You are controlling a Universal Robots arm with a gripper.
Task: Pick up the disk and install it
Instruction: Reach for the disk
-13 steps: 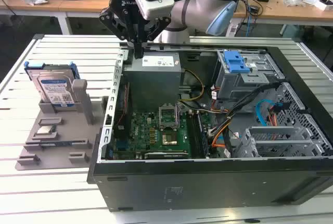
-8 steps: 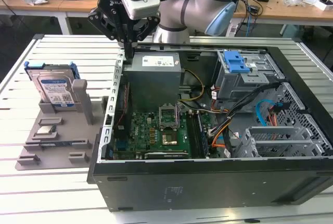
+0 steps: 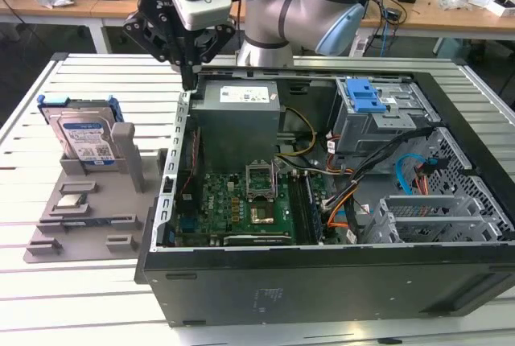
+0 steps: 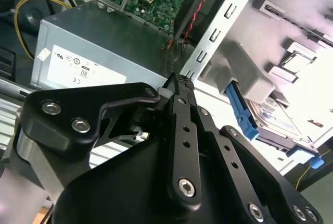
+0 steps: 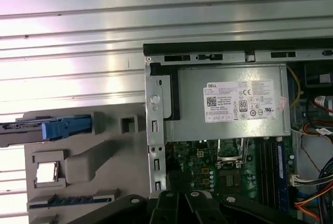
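Disk (image 3: 84, 138) upright in grey holder (image 3: 129, 153) on surface, exterior view's left of computer case (image 3: 322, 282). Gripper (image 3: 190, 83) over case's far-left corner, fingers together, empty. Disk probably stiff, weighty, shock-sensitive; best gripped by blue side rails.

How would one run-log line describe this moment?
gripper: shut, empty, above edge of black computer case | silver rectangular disk with blue rails: standing in grey plastic holder, untouched
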